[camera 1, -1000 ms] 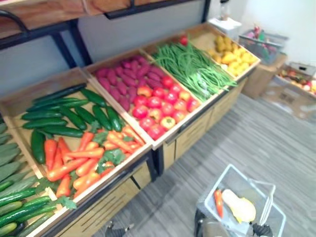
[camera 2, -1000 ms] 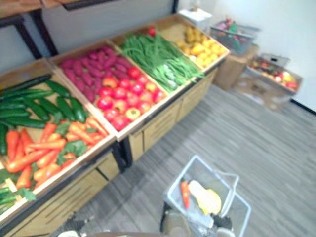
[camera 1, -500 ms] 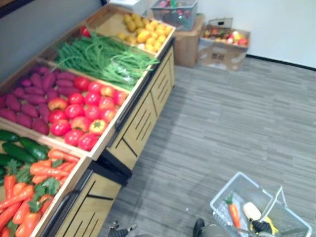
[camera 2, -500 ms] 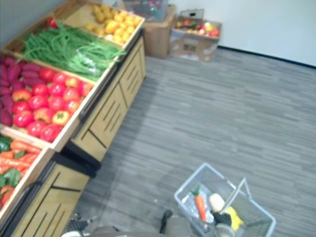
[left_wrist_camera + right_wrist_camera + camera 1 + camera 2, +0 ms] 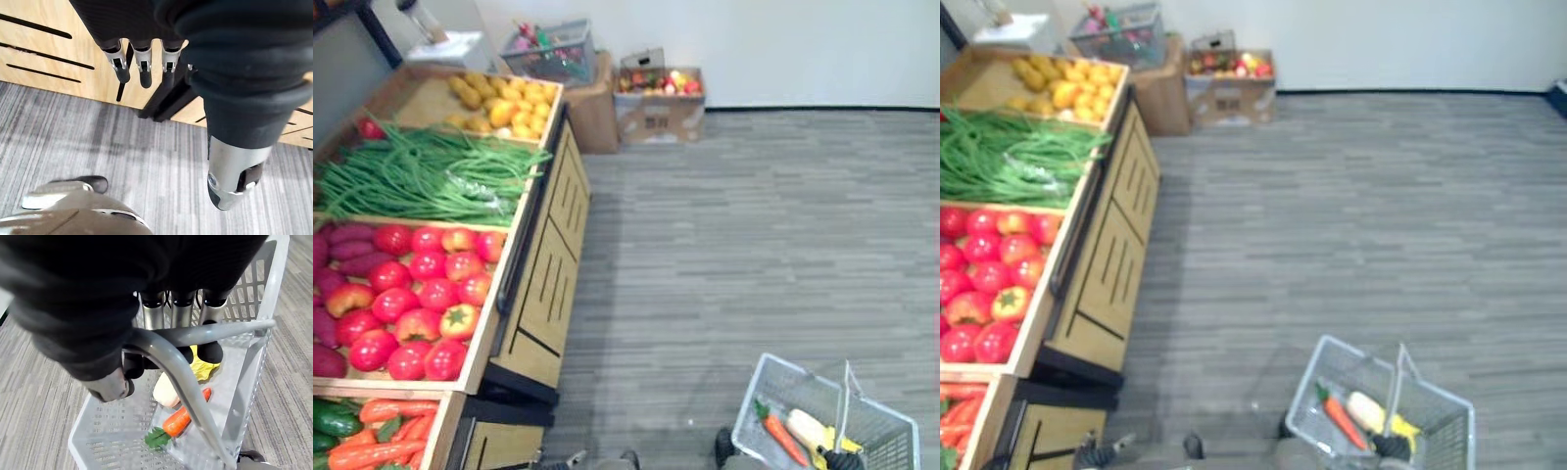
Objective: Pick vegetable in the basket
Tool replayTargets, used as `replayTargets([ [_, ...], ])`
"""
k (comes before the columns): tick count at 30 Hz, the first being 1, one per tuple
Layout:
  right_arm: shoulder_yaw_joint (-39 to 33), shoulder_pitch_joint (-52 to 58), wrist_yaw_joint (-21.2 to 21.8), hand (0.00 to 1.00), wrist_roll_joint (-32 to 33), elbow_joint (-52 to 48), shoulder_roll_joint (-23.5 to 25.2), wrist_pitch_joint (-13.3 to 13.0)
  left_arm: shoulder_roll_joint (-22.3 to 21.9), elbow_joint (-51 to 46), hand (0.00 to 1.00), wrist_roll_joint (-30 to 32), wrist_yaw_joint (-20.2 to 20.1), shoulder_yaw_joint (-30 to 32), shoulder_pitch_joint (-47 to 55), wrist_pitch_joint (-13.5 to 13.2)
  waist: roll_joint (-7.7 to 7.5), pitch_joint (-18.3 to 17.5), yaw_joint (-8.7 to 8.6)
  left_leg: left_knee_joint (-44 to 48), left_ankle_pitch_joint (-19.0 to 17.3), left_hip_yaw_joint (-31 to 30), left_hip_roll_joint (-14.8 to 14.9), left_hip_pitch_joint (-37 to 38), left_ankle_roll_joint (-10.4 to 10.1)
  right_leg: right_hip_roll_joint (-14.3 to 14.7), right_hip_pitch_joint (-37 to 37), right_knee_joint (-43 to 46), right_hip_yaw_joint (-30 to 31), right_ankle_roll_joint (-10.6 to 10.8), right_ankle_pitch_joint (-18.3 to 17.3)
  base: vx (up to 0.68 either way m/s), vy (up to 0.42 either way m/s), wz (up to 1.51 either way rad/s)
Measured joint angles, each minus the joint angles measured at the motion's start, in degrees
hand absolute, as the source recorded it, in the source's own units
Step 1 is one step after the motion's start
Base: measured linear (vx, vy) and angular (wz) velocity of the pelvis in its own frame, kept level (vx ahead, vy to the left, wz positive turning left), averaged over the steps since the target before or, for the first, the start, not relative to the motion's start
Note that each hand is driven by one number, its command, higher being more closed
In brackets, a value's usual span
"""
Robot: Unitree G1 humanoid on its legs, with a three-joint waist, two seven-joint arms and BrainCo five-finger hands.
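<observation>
Basket [image 5: 886,443] hangs low on our right over the grey floor [image 5: 724,235], well apart from the desk [image 5: 548,284]. Right hand [image 5: 182,313]: fingers curled round the basket's handle [image 5: 186,377]. Inside we count two things: one carrot [image 5: 183,416] and one pale vegetable [image 5: 166,390] just beside it, a yellow part at its far end. Left hand [image 5: 143,68] hangs near the desk's front, fingers straight, fully spread, holding nothing. On the desk we count four bins: yellow fruit [image 5: 499,98], green beans [image 5: 421,176], red tomatoes [image 5: 421,294], loose carrots [image 5: 391,446]. Two cardboard boxes sit by the wall.
</observation>
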Motion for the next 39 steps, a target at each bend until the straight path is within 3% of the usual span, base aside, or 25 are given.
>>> replayTargets([
  [2, 0.0, -0.1, -0.1, 1.0, 0.0, -0.2, -0.1, -0.3, 0.2, 0.1, 0.0, 0.2, 0.0, 0.0, 0.1, 0.0, -0.14, -0.2, 0.29, 0.9, -1.0, 1.0, -0.8, 0.1, 0.9, -0.8, 0.1, -0.2, 0.3, 1.1, 1.1, 0.12, 0.178, -0.19],
  [6, 0.3, -1.6, 0.2, 1.0, -0.1, -0.3, -0.4, -0.5, 0.3, 0.1, 0.0, 1.2, -0.3, -0.7, -0.6, 0.0, 0.64, -0.3, 0.9, 3.4, -3.0, 0.8, -1.3, 0.2, 1.3, -0.8, -0.3, 1.3, 0.7, 1.1, 0.3, 0.12, 0.068, -0.17],
  [8, 0.3, -2.4, 0.7, 1.0, -0.2, -0.2, -0.7, -0.5, 0.3, 0.6, 0.0, 2.7, -0.4, -1.5, -0.5, 0.1, 0.98, 0.2, 1.01, 4.2, -4.5, 0.9, -0.6, 1.3, 1.5, 0.0, -4.3, 11.2, 0.8, 0.7, -3.2, 0.08, -0.003, -0.27],
  [9, 0.3, -2.7, 0.9, 1.0, -0.2, -0.3, -0.5, -0.5, 0.6, 1.0, 0.0, 2.9, -0.6, -2.3, -0.6, 0.1, 0.73, 0.4, 1.07, 3.9, -4.8, 1.6, -0.5, 2.7, 1.5, 0.1, -8.5, 21.1, 0.9, 0.5, -4.8, 0.04, 0.009, -0.28],
  [11, 0.2, -2.8, 1.1, 1.0, -0.1, -0.3, -0.2, -0.8, 2.0, 1.2, 0.0, 3.0, -0.8, -3.9, -0.6, 0.2, -0.43, 1.2, 0.95, 3.0, -5.4, 2.4, -0.6, 6.2, 2.2, -0.4, -13.4, 34.7, 1.3, 1.0, -4.7, 0.04, -0.012, -0.16],
  [13, 0.8, -2.9, 1.1, 1.0, -0.1, -0.3, 0.2, -0.8, 2.7, 1.1, 0.0, 3.2, -0.8, -4.6, -0.8, 0.2, -0.2, 1.3, 0.69, 2.0, -5.8, 2.2, -0.2, 7.6, 2.4, -2.4, -14.0, 37.5, -0.9, 0.7, -5.7, 0.05, -0.037, 0.09],
  [16, 0.9, -4.3, 0.9, 1.0, -0.1, -0.2, 0.1, -0.7, 3.4, 1.1, 0.0, 3.2, -0.8, -4.5, -1.9, 0.3, -0.34, 1.6, 0.96, 1.2, -5.5, 2.3, 1.5, 7.8, 1.4, -4.1, -14.0, 28.4, -5.4, -0.2, -6.1, 0.11, -0.083, -0.05],
  [18, 0.6, -4.7, 0.6, 1.0, -0.1, -0.3, 0.0, -0.8, 3.6, 1.1, 0.0, 3.2, -0.7, -4.5, -2.4, 0.6, -0.22, 1.7, 0.82, 1.2, -5.7, 1.9, 3.5, 7.9, -0.4, -3.9, -13.7, 21.2, -6.5, 0.7, -4.8, 0.17, -0.206, 0.06],
  [19, 0.6, -4.6, 0.6, 1.0, -0.1, -0.2, 0.4, -0.8, 4.1, 1.0, 0.0, 3.2, -0.7, -4.5, -2.4, 0.6, -0.96, 1.4, 0.77, 1.2, -5.8, 1.3, 3.7, 8.0, -1.5, -4.1, -13.0, 18.0, -6.6, 0.7, -2.3, 0.21, -0.292, 0.34],
  [20, 0.5, -3.8, 0.6, 1.0, -0.1, -0.1, 0.8, -0.6, 4.7, 1.2, 0.0, 3.2, -0.7, -4.2, -2.8, 0.8, -2.23, 0.9, 0.62, 1.2, -6.7, -0.6, 4.5, 8.5, -3.5, -4.6, -12.2, 16.8, -7.2, 3.1, -0.9, 0.2, -0.283, 0.31],
  [23, -0.1, -4.1, 0.5, 1.0, -0.1, -0.2, 0.3, -0.4, 0.8, 1.2, 0.0, 3.2, -0.6, -3.4, -2.6, 0.9, 2.03, -0.4, 0.48, 3.2, -3.9, -3.8, 9.5, 6.5, -6.4, 0.0, -10.7, 15.1, -10.8, 0.2, -2.4, 0.26, -0.371, 0.21],
  [26, 0.0, -3.6, 0.8, 1.0, -0.1, -0.1, 0.2, -0.3, 0.2, 1.2, 0.0, 3.3, -0.5, -2.7, -2.6, 0.9, 2.34, -0.5, 0.31, 9.9, 0.1, -7.4, 10.4, 3.2, -6.3, 1.0, -7.8, 13.1, -12.8, -1.2, -3.2, 0.19, -0.27, 0.25],
  [28, 0.0, -2.2, 0.7, 1.0, -0.1, -0.5, -0.3, -0.4, 0.1, 1.1, 0.0, 3.3, -0.5, -2.3, -2.5, 0.9, 1.61, -0.1, 0.69, 18.5, 5.4, -8.1, 10.4, 0.0, -6.7, 1.1, -3.2, 9.9, -13.4, -1.6, -3.3, 0.14, -0.202, 0.18],
  [30, 0.2, -1.7, 0.5, 1.0, -0.1, -1.1, -0.6, -0.4, 0.0, 1.1, 0.0, 2.4, -0.3, -2.3, -2.2, 0.8, 1.76, -0.2, 0.81, 22.7, 5.7, -8.2, 10.5, -1.6, -6.6, 0.8, -0.1, 7.1, -13.6, -2.2, -3.0, 0.12, -0.113, 0.02],
  [32, 0.1, -1.1, 0.4, 1.0, -0.1, -2.1, -0.5, -0.4, -0.1, 1.1, 0.0, 2.1, -0.1, -2.2, -2.0, 0.7, 1.8, -0.2, 0.71, 18.9, 2.1, -6.8, 9.7, -2.7, -6.7, 0.3, 1.2, 5.8, -13.6, -2.3, -2.9, 0.11, -0.021, -0.02],
  [33, -0.5, -1.0, 0.4, 1.0, -0.1, -2.3, -0.6, -0.4, -0.1, 1.1, 0.0, 2.1, -0.1, -2.2, -2.0, 0.6, 1.81, -0.2, 0.7, 11.6, 1.6, -6.3, 8.8, -3.1, -6.4, -0.1, 1.2, 5.6, -13.6, -2.1, -2.8, 0.07, 0.053, 0.0],
  [34, -0.5, -0.9, 0.4, 1.0, -0.1, -2.3, -0.6, -0.4, -0.2, 1.1, 0.0, 2.1, -0.1, -2.2, -2.0, 0.6, 1.83, -0.2, 0.67, 9.9, 1.8, -6.3, 8.8, -3.1, -6.3, -0.2, 1.2, 5.6, -13.6, -2.0, -2.8, 0.05, 0.112, -0.03],
  [36, -0.6, -0.9, 0.3, 1.0, -0.1, -2.4, -0.8, -0.4, -0.5, 1.2, 0.0, 2.1, -0.1, -2.2, -1.5, 0.7, 2.46, -0.6, 0.64, 0.2, 7.0, -6.8, 8.2, -3.1, -5.6, 0.1, 1.0, 4.7, -13.3, -0.9, -2.1, 0.03, 0.168, -0.14],
  [37, -0.5, -0.8, 0.3, 1.0, -0.1, -2.4, -0.7, -0.4, -0.6, 1.3, 0.0, 2.2, -0.1, -2.0, -1.3, 0.9, 3.24, -1.4, 0.71, -1.9, 6.0, -6.6, 8.0, -2.5, -5.7, 0.2, 1.0, 3.1, -12.5, 0.5, -1.2, 0.05, 0.205, -0.17],
  [39, -0.4, -0.9, 0.5, 1.0, -0.1, -2.5, 0.5, -0.5, 0.3, 1.3, 0.0, 2.3, 0.0, -1.9, -1.5, 1.0, 0.97, -1.7, 0.62, -4.0, 6.0, -5.1, 5.8, -2.2, -5.1, -1.4, 1.0, 0.6, -11.6, 2.1, 0.5, 0.04, 0.187, -0.2],
])
